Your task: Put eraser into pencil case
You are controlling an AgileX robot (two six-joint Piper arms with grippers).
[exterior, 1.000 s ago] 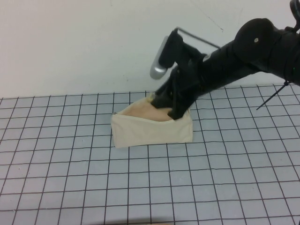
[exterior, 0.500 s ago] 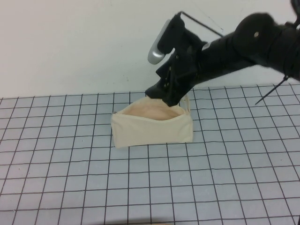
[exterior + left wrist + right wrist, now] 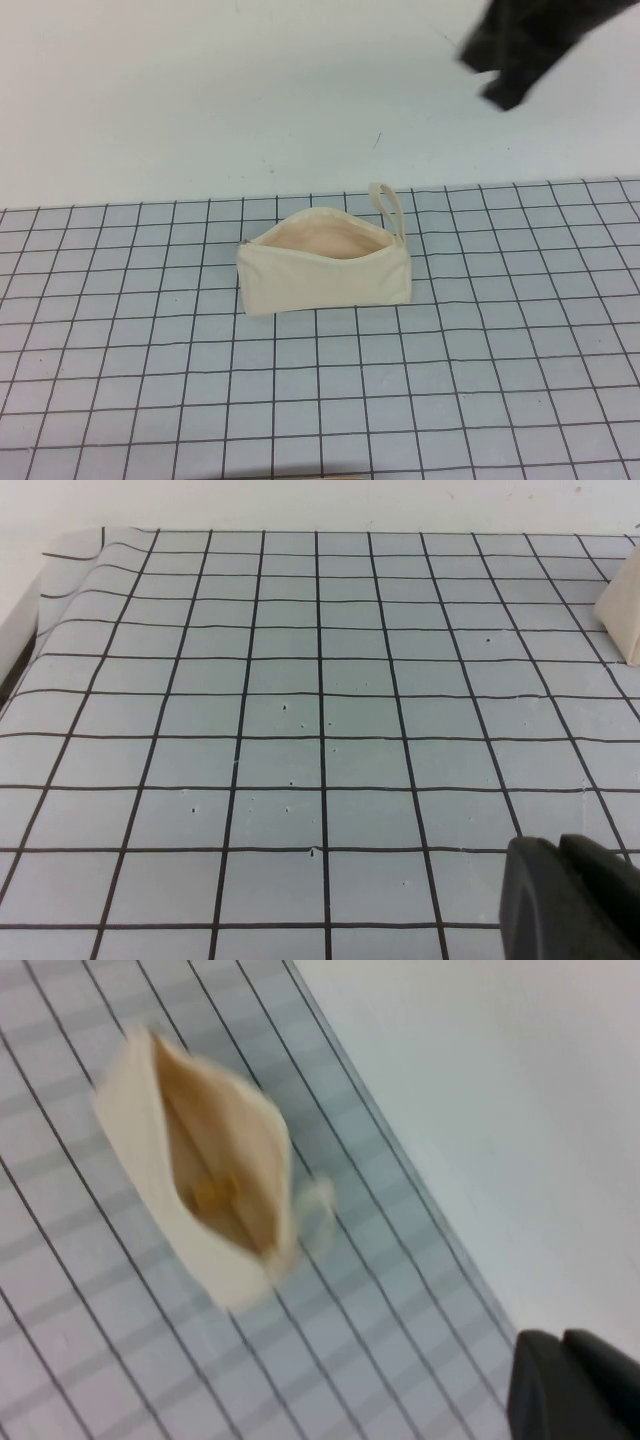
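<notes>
The pencil case (image 3: 325, 272) is a cream canvas pouch that stands open in the middle of the grid mat, peach lining showing, loop strap (image 3: 388, 211) at its right end. In the right wrist view the pencil case (image 3: 150, 1150) is seen from above, and a small blurred yellowish patch, the eraser (image 3: 213, 1196), lies inside it. My right gripper (image 3: 562, 1348) is shut and empty, high above and to the right of the pouch; the right arm (image 3: 525, 45) is a dark blur at the top right. My left gripper (image 3: 560, 848) is shut and empty, low over the mat, left of the pouch's corner (image 3: 625, 610).
The grid mat (image 3: 320, 400) covers the table up to a white back wall (image 3: 200, 90). In the left wrist view the mat's edge (image 3: 70, 570) curls up at its far corner.
My right arm has lifted out of the pouch's mouth and swung up and to the right, away from the pencil case. The pouch stays in place, open.
</notes>
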